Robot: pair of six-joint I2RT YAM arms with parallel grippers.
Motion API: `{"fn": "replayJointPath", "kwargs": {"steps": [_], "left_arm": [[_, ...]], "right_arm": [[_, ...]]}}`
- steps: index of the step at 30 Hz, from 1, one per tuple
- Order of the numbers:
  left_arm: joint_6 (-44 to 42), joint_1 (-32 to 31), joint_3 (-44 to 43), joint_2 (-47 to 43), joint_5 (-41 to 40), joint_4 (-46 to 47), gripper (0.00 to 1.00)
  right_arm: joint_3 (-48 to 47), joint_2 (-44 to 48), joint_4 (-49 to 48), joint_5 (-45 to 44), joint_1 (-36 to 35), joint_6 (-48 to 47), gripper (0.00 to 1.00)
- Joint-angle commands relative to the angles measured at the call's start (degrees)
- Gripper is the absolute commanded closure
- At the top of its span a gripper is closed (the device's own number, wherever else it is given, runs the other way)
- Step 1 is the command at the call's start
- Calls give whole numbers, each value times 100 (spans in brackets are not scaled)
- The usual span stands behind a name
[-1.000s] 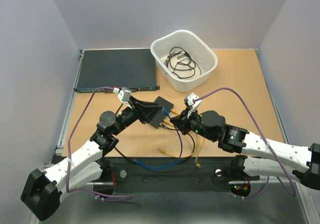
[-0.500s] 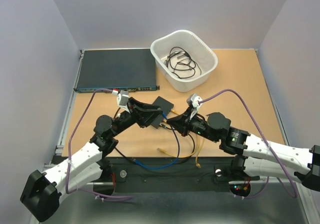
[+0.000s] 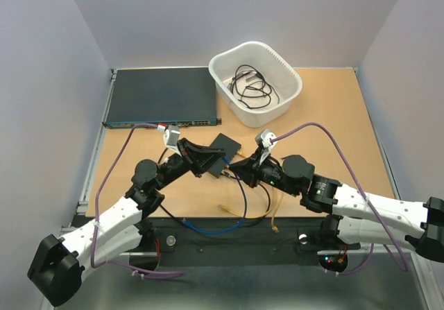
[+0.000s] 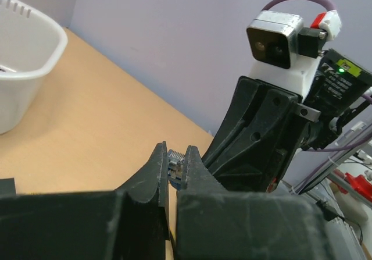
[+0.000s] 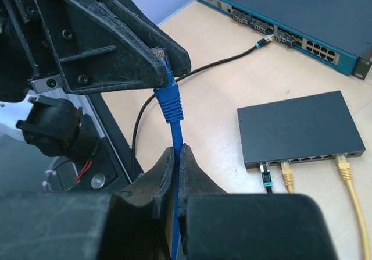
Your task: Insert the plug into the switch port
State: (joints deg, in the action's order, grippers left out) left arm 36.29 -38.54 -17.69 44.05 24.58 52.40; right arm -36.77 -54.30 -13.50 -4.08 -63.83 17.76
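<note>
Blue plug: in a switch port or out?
Out. The blue plug is midair, pinched in the left gripper, clear of the small switch.

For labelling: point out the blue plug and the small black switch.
blue plug (image 5: 168, 102), right wrist view, its blue boot.
small black switch (image 5: 299, 126), right wrist view, its top face.

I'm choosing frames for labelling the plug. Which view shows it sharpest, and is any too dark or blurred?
Right wrist view: blue plug and blue cable sharp, evenly lit; small black switch crisp too. Left wrist view: only the plug's tip shows inside the left pincer, soft and shadowed. Top view: even light, no glare, plug too small to make out.
</note>
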Motion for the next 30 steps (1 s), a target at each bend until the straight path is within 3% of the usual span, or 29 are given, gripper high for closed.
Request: {"fn": "replayJointPath", "kwargs": {"steps": [1, 2, 4, 5, 7, 14, 30], "left_arm": [[-35, -22, -365, -90, -505, -684, 100], [26, -22, -540, -72, -724, -1662, 100], [246, -30, -1014, -11, -1410, -2573, 100], [325, -30, -1130, 41, -1716, -3212, 100], [527, -30, -1342, 86, -1833, -3578, 100], [862, -118, -1500, 279, -2062, -3895, 100], [888, -162, -1553, 490, -2098, -3799, 100]], "right_arm": [[-312, -36, -49, -417, -6, -106, 84], [-400, -63, 91, -845, -6, -149, 75], [-680, -220, 521, -1495, 2, -325, 55], [-760, -273, 628, -1665, -6, -387, 51], [-919, -492, 839, -1868, -6, -510, 47], [-1753, -1407, 1244, -2185, -15, -721, 48], [-1825, -1653, 1244, -1640, -15, -572, 53]]}}
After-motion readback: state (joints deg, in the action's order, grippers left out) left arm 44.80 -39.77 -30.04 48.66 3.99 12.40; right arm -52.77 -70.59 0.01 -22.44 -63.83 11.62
